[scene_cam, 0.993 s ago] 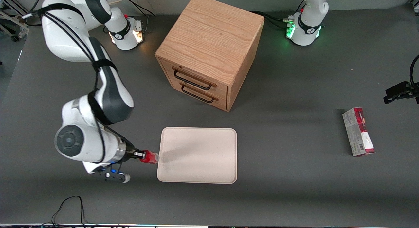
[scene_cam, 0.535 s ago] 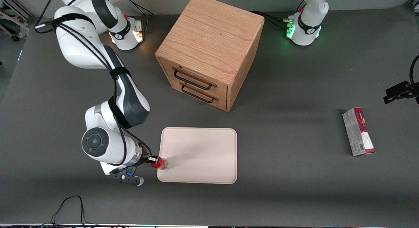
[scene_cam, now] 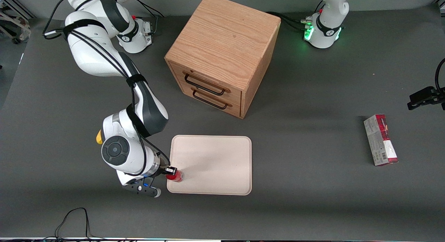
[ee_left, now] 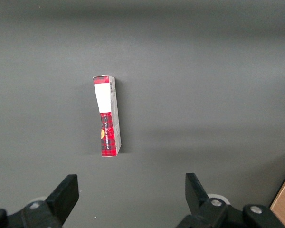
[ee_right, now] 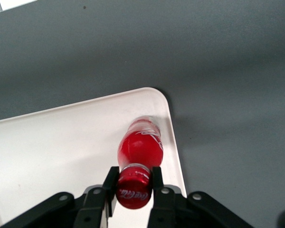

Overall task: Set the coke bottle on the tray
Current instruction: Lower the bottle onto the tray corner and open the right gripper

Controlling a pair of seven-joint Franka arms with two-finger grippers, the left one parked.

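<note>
1. The coke bottle (ee_right: 140, 147) is small and all red, with a red cap and faint white lettering. The gripper (ee_right: 134, 183) clamps its cap, over the tray's corner nearest the front camera, at the working arm's end.
2. The tray (scene_cam: 215, 158) is flat, cream, rectangular, round-cornered and low-rimmed, lying in front of the drawers.

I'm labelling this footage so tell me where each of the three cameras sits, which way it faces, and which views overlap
Front view: high, facing the robots, looking down on the grey table; shows both arms, the oak drawer cabinet, the flat cream tray.
Right wrist view: on the working arm, looking down past its tool, shut on the small red coke bottle over the tray's corner.
Left wrist view: on the parked arm, looking down at a red-and-white carton; black fingertips show.
Shared: bottle and tray in front and right wrist; carton in front and left wrist.
</note>
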